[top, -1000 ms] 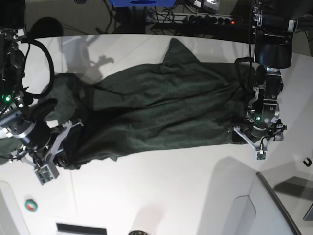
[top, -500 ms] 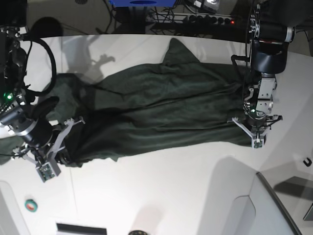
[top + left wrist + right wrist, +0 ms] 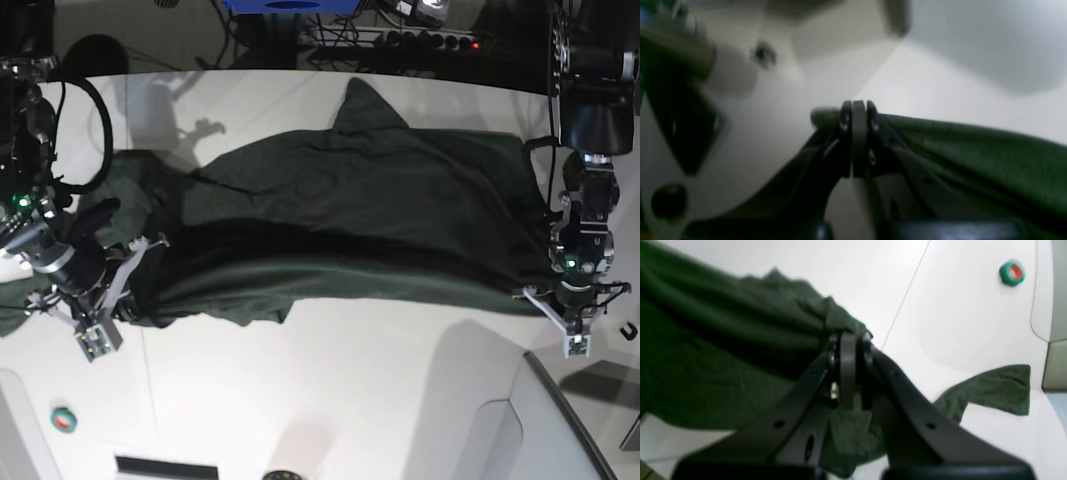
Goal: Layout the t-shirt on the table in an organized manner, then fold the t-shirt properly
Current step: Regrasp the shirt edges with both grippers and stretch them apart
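The dark green t-shirt (image 3: pixel 350 220) lies stretched across the white table (image 3: pixel 350 400) between my two grippers. At the shirt's right end, my left gripper (image 3: pixel 556 296) is shut on its edge. In the left wrist view the jaws of that gripper (image 3: pixel 858 110) are pressed together, and green fabric (image 3: pixel 973 150) runs off to the right of them. At the shirt's left end my right gripper (image 3: pixel 128 305) is also shut on the cloth. The right wrist view shows the right gripper (image 3: pixel 848 340) pinching a bunched fold of the t-shirt (image 3: pixel 723 350), with a loose flap (image 3: pixel 1000 390) lying flat beyond it.
A small green tape roll (image 3: pixel 64 419) lies on the table near the front left, also the tape roll (image 3: pixel 1012 272) in the right wrist view. A grey angled panel (image 3: pixel 560 420) sits at the front right corner. A thin dark seam (image 3: pixel 903 303) crosses the tabletop. Cables and gear line the far edge.
My left gripper has moved right and toward the front and just shut on the shirt's right edge. The right gripper has kept its hold and shifted slightly.
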Robot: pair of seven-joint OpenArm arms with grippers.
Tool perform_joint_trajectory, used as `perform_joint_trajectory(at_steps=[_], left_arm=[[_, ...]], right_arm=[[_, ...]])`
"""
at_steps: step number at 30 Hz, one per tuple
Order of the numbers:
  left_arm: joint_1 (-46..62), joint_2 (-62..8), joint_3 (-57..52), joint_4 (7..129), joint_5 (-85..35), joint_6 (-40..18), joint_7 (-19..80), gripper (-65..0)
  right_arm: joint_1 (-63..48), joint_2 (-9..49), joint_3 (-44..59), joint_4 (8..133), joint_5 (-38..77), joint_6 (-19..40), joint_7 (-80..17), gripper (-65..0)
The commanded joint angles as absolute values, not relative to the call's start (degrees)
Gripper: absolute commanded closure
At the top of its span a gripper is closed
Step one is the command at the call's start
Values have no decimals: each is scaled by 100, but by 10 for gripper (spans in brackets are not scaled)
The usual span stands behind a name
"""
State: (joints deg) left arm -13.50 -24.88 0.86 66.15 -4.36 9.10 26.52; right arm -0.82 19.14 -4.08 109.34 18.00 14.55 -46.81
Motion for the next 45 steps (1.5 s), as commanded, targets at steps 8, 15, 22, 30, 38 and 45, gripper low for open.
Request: perform_joint_trajectory(at_steps=[8,15,22,30,38,45], left_arm=[[-1244,-2545,-708,7732,-347,963,3073,0],[-1191,-2580,-1358,8637,-347,963,3108,0],[-488,-2536,-1543,8646,-347,963,3090,0],[-602,-2404,-1437,7125,-347,963,1912,0],[-1771,-2387,-444,5147,-400,963,1684,-527],[-2897,-1947,171,3301,-347,963,1279,-538]], right_arm=[[57,2018,-321,11029,1824,1437,-4532,-2],[-119,2360,-321,11037,1815,1437,-4523,-2],[-374,2149,-312,10774,1815,1420,-4523,-2],[-611,1974,-365,9930,1833,1429,-3890,-2],[-646,1965,-374,9947,1842,1429,-3864,-2],[-646,1965,-374,9956,1842,1437,-3864,-2]])
